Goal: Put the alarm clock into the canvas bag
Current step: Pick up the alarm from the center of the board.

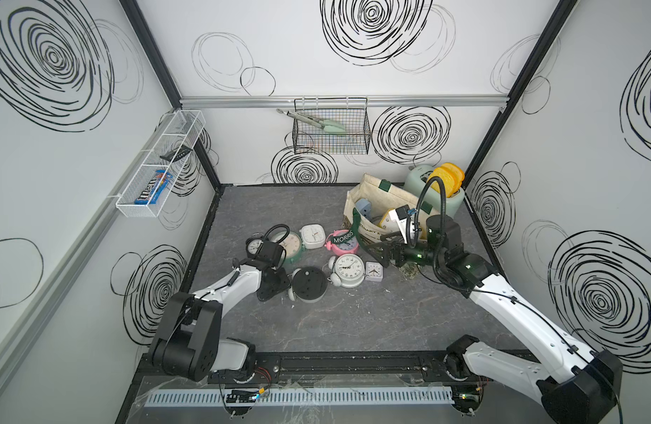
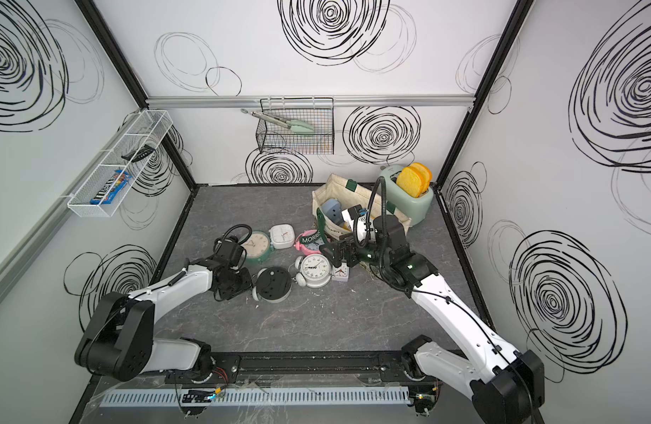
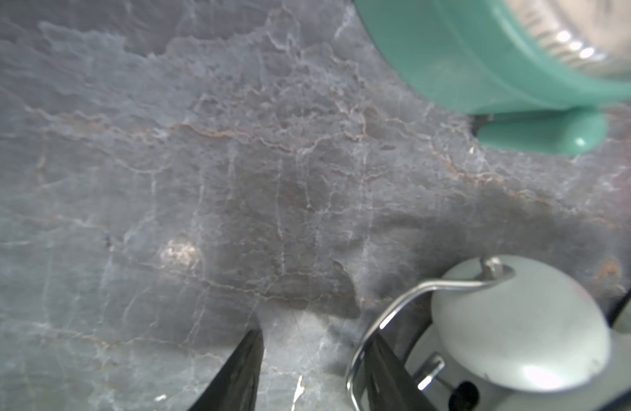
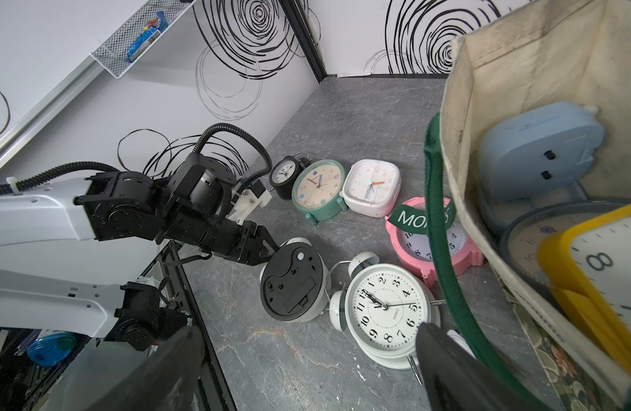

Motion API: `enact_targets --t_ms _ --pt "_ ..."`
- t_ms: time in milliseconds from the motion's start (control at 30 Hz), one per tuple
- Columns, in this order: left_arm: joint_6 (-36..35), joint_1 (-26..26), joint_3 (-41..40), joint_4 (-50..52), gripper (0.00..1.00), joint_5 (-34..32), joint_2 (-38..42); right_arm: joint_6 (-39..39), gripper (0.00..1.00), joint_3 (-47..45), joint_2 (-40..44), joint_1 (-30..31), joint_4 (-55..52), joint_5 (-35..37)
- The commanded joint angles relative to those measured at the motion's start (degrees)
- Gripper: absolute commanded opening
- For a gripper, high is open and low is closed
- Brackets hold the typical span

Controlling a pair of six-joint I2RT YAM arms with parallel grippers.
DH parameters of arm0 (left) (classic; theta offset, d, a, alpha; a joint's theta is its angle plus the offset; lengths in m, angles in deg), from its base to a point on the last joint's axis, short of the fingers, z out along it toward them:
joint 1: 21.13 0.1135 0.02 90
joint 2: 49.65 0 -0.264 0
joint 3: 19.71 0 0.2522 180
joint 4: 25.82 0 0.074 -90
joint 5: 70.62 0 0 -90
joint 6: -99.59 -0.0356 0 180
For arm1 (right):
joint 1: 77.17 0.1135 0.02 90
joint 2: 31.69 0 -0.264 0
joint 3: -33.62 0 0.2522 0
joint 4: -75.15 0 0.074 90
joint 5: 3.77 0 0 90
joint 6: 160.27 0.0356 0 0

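The cream canvas bag [image 1: 368, 192] [image 4: 520, 71] stands open at the back right with several clocks inside. Its green MORRIS handle [image 1: 344, 238] drapes over a pink clock [image 4: 449, 259]. A white twin-bell alarm clock [image 1: 309, 284] [image 4: 292, 281] lies face down, black back up. My left gripper [image 1: 280, 288] [image 3: 314, 373] is low at its bell end, jaws apart. The clock's chrome handle [image 3: 378, 320] runs against one finger and bare table shows between the fingers. My right gripper [image 1: 375, 253] [image 4: 306, 370] hovers wide open beside the bag's front, holding nothing.
On the table lie a face-up white twin-bell clock [image 1: 347, 270], a small square clock [image 1: 373, 271], a white square clock [image 1: 313, 235], a teal clock [image 1: 291, 244] and a small black clock [image 1: 254, 244]. A green toaster [image 1: 434, 191] stands behind the bag.
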Motion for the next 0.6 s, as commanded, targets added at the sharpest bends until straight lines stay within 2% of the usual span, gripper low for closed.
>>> enact_targets --t_ms 0,133,267,567 --pt "-2.32 -0.10 1.33 0.37 0.50 -0.69 -1.30 0.00 0.97 1.47 0.64 -0.25 -0.50 -0.01" --pt "-3.47 -1.17 2.24 0.09 0.45 -2.19 -2.57 -0.09 0.97 1.30 0.75 -0.31 -0.38 -0.03" --pt "-2.81 -4.41 2.41 -2.05 0.38 -3.85 -4.41 -0.20 0.97 1.38 0.88 -0.34 -0.28 0.28" --pt "1.32 -9.06 0.03 -7.73 0.15 -5.18 -3.62 -0.38 0.97 2.19 1.72 -0.60 -0.90 0.63"
